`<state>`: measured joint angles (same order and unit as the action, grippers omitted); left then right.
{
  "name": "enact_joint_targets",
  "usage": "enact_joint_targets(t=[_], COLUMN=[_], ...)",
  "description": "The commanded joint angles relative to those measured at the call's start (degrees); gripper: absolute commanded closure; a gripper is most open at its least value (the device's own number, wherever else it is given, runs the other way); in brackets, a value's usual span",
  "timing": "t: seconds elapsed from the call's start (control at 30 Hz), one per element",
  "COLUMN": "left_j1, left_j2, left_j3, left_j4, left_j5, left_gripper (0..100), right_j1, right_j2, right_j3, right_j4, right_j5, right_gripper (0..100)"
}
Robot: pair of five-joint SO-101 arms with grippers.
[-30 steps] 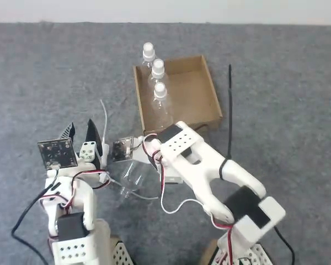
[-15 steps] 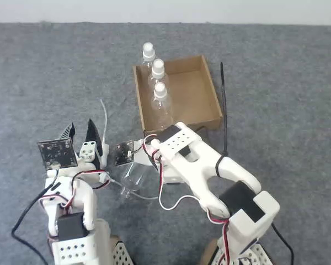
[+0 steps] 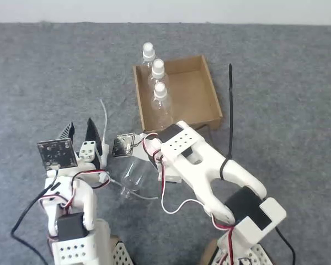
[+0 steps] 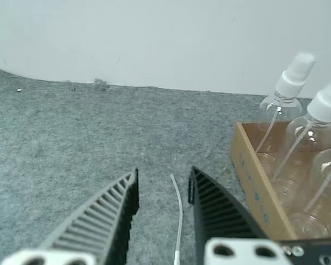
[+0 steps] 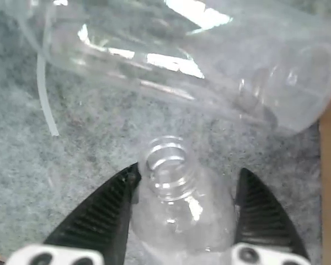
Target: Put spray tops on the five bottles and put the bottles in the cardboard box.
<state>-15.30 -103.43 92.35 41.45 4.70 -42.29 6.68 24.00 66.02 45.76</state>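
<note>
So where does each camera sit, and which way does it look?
High view: fixed overhead, looking down on both arms and the cardboard box.
Left wrist view: on the left arm, facing the wall past its open fingers.
Right wrist view: on the right arm, looking down at an uncapped bottle between its fingers.
Shared: high and left wrist show the box's three capped bottles.

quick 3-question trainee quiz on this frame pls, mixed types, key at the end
1. How many clear plastic bottles wear white spray tops?
2. True or false: the black-fingered left gripper is shut on a spray top.
3. The clear bottle at the right gripper is: A capped, B bare at its threaded neck, C crushed flat.
Key: 1 three; 2 false, it is open and empty; 3 B.
</note>
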Motion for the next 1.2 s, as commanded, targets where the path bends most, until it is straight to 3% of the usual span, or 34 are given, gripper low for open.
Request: enact_joint_targets(t=[0.0, 0.6, 0.83, 1.17], left_j1=[-0.2, -0.2, -0.2, -0.2], left_j2=[-1.0, -1.0, -1.0, -1.0], left_j3=[-0.5, -0.5, -0.5, -0.5], left_j4=[-1.9, -1.9, -1.9, -1.9], left_j5=[-0.2, -0.2, -0.2, -0.2], left_gripper=[86, 86, 86, 86], right_j1=[0.5, 2.2, 1.5, 1.6], right_j2=[-4.4, -4.3, -4.4, -5.1], right_j3=[-0.2, 2.5, 3.4, 3.2], right_j4=[0.6, -4.6, -7.0, -6.5], right_j5=[-0.9, 3.8, 3.8, 3.5], right_gripper=[67.4, 66.4, 75.9, 76.5])
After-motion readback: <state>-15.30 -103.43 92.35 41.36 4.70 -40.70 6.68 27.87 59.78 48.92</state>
